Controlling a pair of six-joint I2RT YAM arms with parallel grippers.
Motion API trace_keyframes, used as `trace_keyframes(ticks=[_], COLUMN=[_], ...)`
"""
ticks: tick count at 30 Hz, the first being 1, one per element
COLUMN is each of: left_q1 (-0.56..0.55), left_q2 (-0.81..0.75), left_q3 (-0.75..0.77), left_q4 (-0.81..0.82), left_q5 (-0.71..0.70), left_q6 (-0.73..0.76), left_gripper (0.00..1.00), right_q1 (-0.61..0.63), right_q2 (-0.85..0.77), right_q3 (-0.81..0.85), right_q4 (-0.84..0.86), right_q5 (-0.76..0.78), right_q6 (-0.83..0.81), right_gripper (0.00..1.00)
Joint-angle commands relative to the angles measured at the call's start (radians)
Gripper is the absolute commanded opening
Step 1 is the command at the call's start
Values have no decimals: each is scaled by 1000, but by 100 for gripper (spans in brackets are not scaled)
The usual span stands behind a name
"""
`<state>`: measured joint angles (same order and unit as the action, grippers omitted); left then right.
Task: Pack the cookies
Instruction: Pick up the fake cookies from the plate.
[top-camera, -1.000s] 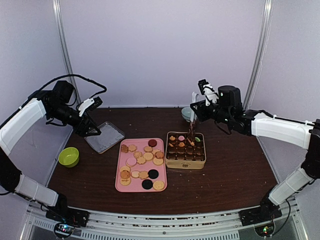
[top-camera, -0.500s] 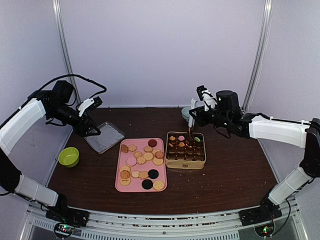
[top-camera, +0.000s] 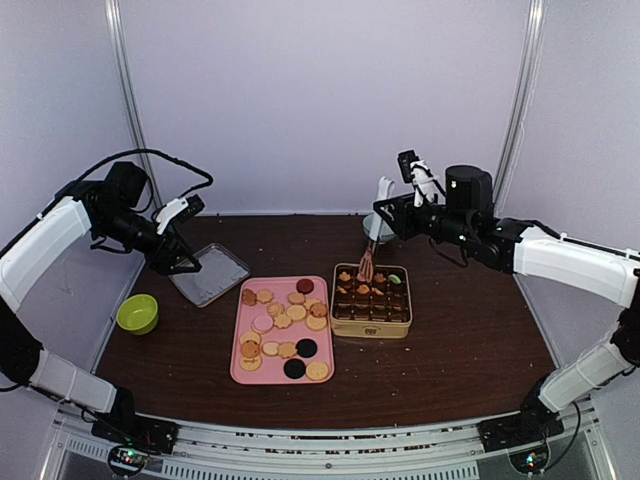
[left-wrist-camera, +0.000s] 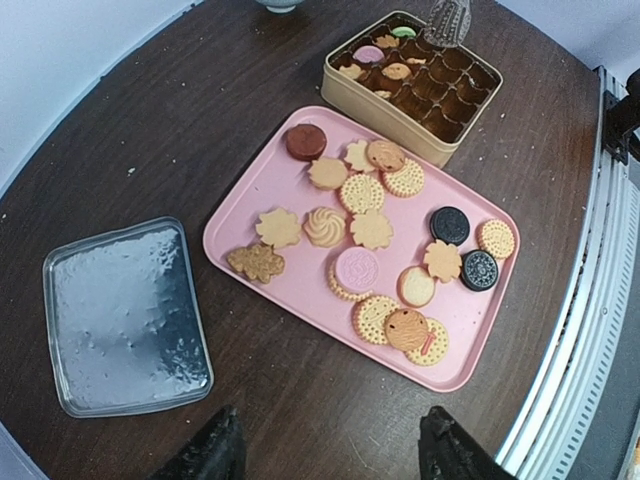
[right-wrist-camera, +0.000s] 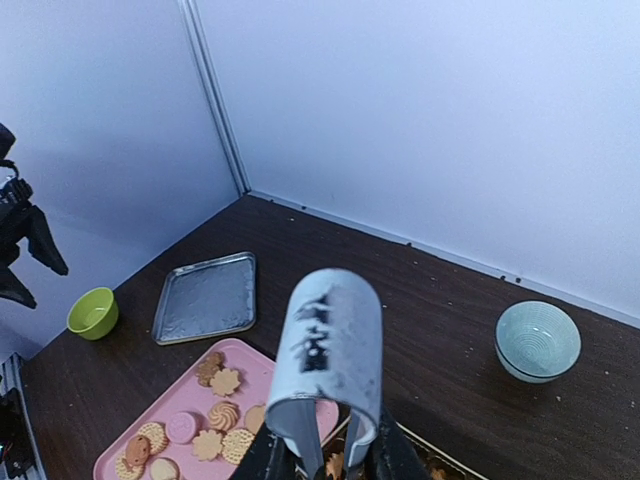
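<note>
Several cookies (top-camera: 283, 325) (left-wrist-camera: 370, 225) (right-wrist-camera: 215, 415) lie on a pink tray (top-camera: 240, 372) (left-wrist-camera: 250, 195) at mid-table. Right of it stands a gold tin (top-camera: 371, 322) (left-wrist-camera: 385, 105) with a dark compartment insert; a few cookies (top-camera: 365, 283) sit in its far rows. My right gripper (top-camera: 385, 222) (right-wrist-camera: 325, 455) is shut on white tongs (top-camera: 366, 265) (right-wrist-camera: 328, 350) (left-wrist-camera: 447, 20), which hang over the tin's far left corner. My left gripper (top-camera: 185, 262) (left-wrist-camera: 330, 460) stands open and empty, high over the table left of the pink tray.
A silver tray (top-camera: 210, 274) (left-wrist-camera: 125, 315) (right-wrist-camera: 206, 296) lies at the back left. A green bowl (top-camera: 137, 313) (right-wrist-camera: 92, 312) sits near the left edge. A pale blue-green bowl (top-camera: 372, 230) (right-wrist-camera: 537, 340) stands behind the tin, partly hidden by the right gripper.
The right arm has lifted the tongs out of the tin's far row and shifted them left and back. The left arm has not moved.
</note>
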<state>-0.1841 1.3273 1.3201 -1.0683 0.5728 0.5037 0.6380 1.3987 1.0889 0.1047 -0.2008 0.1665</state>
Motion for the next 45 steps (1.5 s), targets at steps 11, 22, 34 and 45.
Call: trace_keyframes(ticks=[11, 22, 34, 45], left_q1=[54, 82, 94, 94], left_q2=[-59, -101, -115, -115], left_q3=[-34, -77, -94, -90], left_q4=[2, 9, 24, 25], left_q5=[-9, -32, -51, -54], left_q6=[3, 11, 2, 4], left_gripper=[76, 98, 98, 98], right_q1=[467, 578, 601, 608], right_q2=[214, 500, 626, 675], right_q3=[240, 454, 528, 523], right_q4=[96, 116, 140, 157], right_q5=[200, 241, 303, 337], right_q6=[-75, -77, -101, -113], right_gripper=[16, 23, 31, 32])
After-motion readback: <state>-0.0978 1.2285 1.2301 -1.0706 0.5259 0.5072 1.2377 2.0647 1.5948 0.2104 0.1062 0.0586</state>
